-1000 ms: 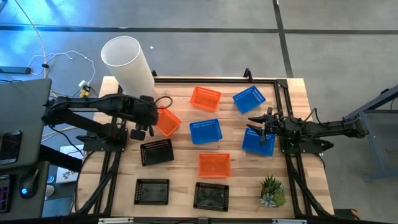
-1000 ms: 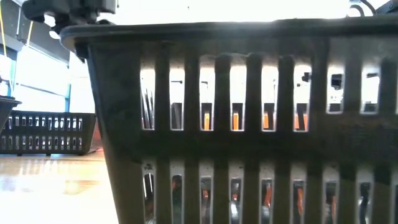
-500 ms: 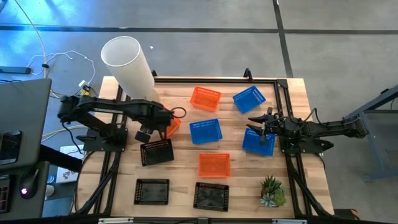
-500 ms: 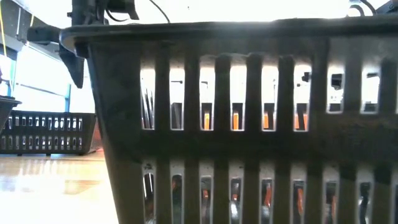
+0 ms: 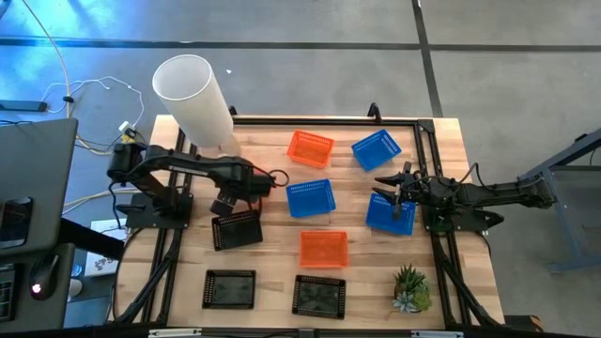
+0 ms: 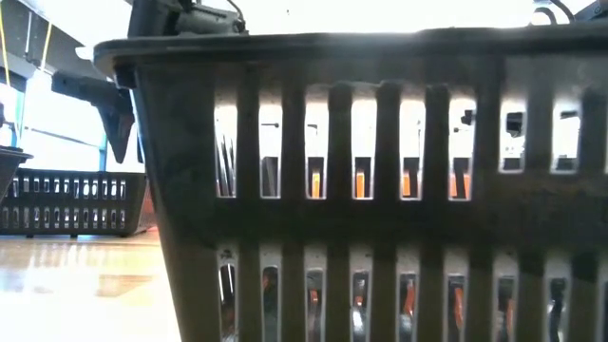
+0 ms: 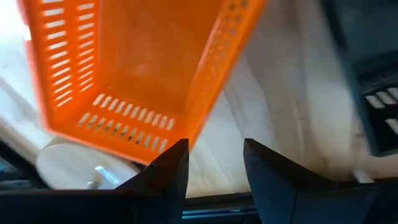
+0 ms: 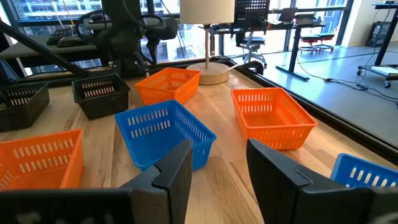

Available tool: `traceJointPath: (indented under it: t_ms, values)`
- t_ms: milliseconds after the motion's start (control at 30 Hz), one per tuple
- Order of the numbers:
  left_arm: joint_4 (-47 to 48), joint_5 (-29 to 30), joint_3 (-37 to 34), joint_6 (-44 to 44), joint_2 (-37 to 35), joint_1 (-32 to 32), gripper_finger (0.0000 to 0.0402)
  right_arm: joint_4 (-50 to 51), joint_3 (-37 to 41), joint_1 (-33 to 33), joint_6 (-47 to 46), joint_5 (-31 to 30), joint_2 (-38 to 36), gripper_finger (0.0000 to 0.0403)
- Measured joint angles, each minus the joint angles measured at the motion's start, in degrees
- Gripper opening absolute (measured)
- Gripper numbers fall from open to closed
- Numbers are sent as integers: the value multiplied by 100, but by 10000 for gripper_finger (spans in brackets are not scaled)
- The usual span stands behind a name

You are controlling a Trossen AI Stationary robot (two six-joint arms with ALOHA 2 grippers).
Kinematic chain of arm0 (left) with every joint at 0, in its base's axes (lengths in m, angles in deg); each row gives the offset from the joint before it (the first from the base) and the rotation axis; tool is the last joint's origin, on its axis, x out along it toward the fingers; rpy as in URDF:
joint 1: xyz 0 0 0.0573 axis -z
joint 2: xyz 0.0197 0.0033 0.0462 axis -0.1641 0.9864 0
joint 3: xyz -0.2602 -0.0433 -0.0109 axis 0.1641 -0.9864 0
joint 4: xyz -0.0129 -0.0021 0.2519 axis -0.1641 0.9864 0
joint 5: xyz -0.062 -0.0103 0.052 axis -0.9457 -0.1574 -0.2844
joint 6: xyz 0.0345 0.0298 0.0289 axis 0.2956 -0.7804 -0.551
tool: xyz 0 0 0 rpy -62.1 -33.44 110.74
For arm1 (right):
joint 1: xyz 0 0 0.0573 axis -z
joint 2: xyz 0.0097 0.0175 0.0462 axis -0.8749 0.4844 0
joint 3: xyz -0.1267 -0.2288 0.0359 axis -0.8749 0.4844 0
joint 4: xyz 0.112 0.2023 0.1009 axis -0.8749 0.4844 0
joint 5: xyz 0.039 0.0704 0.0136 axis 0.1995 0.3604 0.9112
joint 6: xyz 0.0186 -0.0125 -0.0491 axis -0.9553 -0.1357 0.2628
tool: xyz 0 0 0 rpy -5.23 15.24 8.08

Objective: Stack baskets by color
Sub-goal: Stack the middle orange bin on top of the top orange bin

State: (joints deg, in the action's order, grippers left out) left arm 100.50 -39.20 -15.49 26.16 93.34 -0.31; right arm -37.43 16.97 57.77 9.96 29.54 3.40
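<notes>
— Anything stacked yet?
— No. All nine baskets (image 5: 310,197) lie singly across the table. The left gripper (image 5: 252,184), jaws parted and empty, hovers over the orange basket (image 7: 134,68) beside the lamp; the right gripper (image 5: 394,194) waits open.

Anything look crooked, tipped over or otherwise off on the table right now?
Nothing is spilled or damaged. The baskets lie loose and unstacked, at mixed angles. One orange basket beside the white lamp sits under the left hand, mostly hidden from above. The right hand hovers open over a blue basket.
</notes>
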Motion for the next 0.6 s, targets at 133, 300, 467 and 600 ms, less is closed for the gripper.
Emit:
traceJointPath:
  t_ms: [133,300,467,600]
  values:
    - [-10,20,0,48,155,-45,140,2,0,0,0,0,0,142]
    - [-98,16,0,50,382,-87,140,0,0,0,0,0,0,142]
    - [-204,103,0,97,618,-123,140,2,0,1,0,0,0,142]
    - [-267,192,0,115,774,-182,140,2,0,1,0,0,0,142]
